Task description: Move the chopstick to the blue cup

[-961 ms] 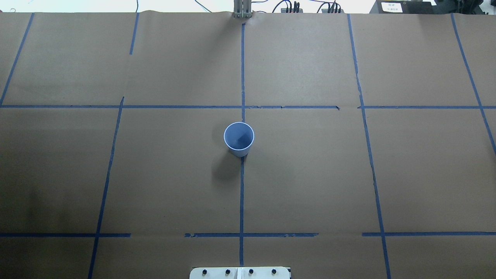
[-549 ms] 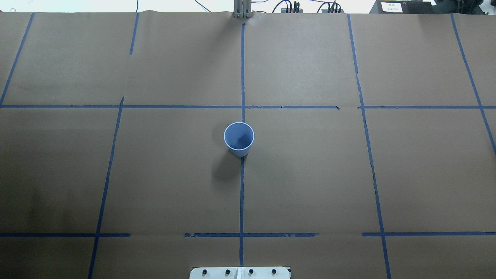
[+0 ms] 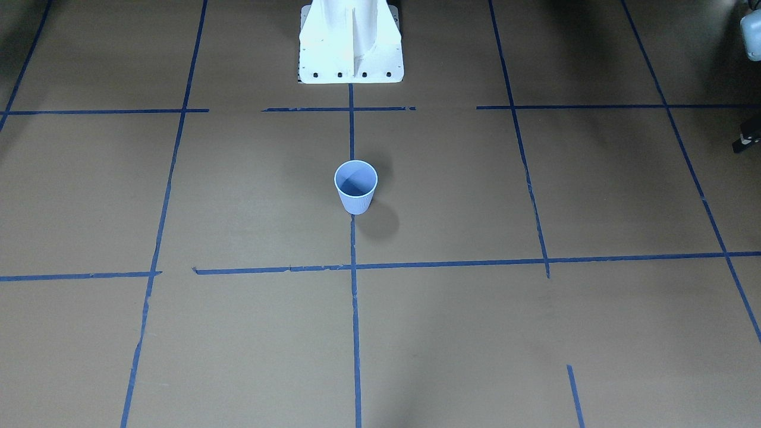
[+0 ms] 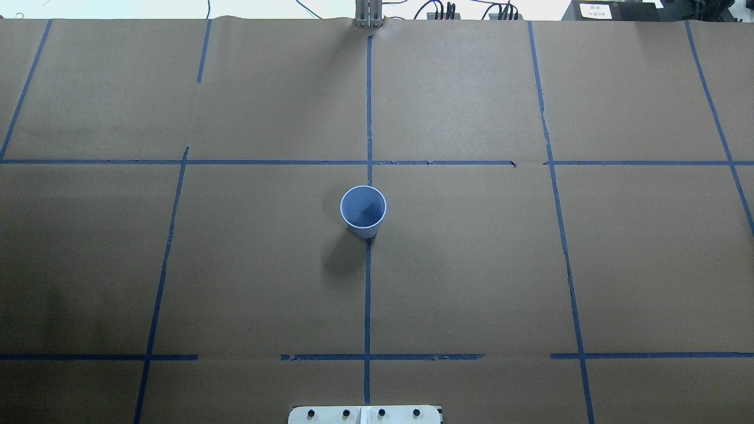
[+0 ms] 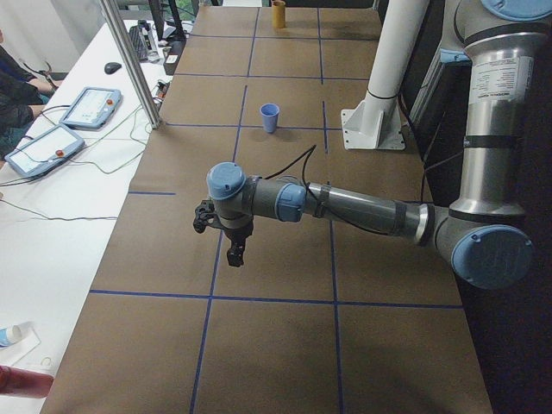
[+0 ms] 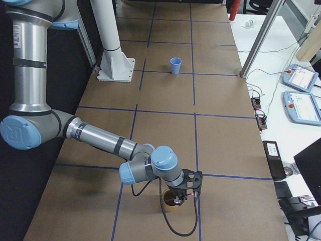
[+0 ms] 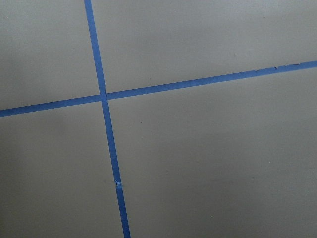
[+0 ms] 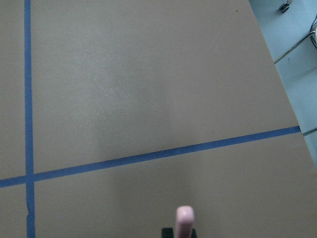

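Nothing has budged: the blue cup [image 4: 363, 211] stays upright at the table's [image 4: 471, 265] centre. The chopstick [image 8: 184, 220] shows its pink tip low in the right wrist view. The right gripper [image 6: 188, 188] hangs over a brown cup [image 6: 170, 207] and the left gripper [image 5: 234, 252] hovers above the table. Whether the left one's fingers are open or shut, I cannot tell; the right one's are closed on the chopstick.

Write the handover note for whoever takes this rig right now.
Left gripper: above the table's left end; open or shut, cannot tell.
Right gripper: over a brown cup at the right end; closed on the chopstick.
Chopstick: pink tip at the right wrist view's bottom edge; gripped.
Blue cup: upright at table centre, empty.
Done: nothing delivered. Left: get the chopstick into the blue cup.
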Available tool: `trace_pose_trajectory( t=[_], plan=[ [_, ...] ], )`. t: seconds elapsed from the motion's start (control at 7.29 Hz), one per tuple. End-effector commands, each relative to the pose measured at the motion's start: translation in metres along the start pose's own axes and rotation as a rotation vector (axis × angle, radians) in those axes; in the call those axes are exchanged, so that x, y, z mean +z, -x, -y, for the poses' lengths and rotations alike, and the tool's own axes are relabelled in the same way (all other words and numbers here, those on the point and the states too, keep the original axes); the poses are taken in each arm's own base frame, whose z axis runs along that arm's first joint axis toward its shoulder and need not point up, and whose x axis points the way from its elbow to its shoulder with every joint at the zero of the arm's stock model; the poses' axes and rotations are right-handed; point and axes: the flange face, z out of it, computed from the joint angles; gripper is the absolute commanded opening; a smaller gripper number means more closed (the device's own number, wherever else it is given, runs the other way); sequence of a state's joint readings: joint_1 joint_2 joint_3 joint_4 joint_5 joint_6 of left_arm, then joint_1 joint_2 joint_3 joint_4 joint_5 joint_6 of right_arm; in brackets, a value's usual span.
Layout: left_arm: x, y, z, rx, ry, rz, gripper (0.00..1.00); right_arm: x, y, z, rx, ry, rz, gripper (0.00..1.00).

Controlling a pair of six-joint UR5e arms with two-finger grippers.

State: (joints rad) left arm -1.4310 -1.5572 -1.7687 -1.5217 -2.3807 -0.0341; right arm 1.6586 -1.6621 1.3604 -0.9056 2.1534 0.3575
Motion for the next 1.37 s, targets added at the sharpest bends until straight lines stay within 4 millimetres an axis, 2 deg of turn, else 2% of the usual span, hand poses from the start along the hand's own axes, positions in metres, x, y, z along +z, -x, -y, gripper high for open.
trace_pose_trajectory(
  t=[0.0, 0.27, 0.55, 0.96, 1.1, 1.24],
  plan=[
    [0.001, 0.000, 0.000, 0.001, 0.001, 0.000, 1.00, -0.034, -0.016, 0.009, -0.020, -0.062, 0.012, 0.00],
    [0.001, 0.000, 0.000, -0.001, 0.003, 0.000, 1.00, -0.051, -0.034, 0.005, 0.002, -0.035, 0.091, 0.00],
    [0.001, 0.000, 0.000, -0.001, 0.003, 0.000, 1.00, -0.078, -0.033, 0.029, -0.040, 0.021, 0.103, 0.00],
    [0.000, 0.000, 0.000, -0.003, 0.001, -0.001, 1.00, -0.170, -0.013, 0.083, -0.054, 0.075, 0.075, 0.00],
    [0.002, 0.001, 0.000, -0.004, 0.004, -0.002, 1.00, -0.176, 0.001, 0.087, -0.072, 0.077, 0.076, 0.00],
    [0.005, 0.005, -0.001, -0.012, 0.012, -0.001, 1.00, -0.169, 0.013, 0.087, -0.082, 0.097, 0.080, 0.00]
  ],
)
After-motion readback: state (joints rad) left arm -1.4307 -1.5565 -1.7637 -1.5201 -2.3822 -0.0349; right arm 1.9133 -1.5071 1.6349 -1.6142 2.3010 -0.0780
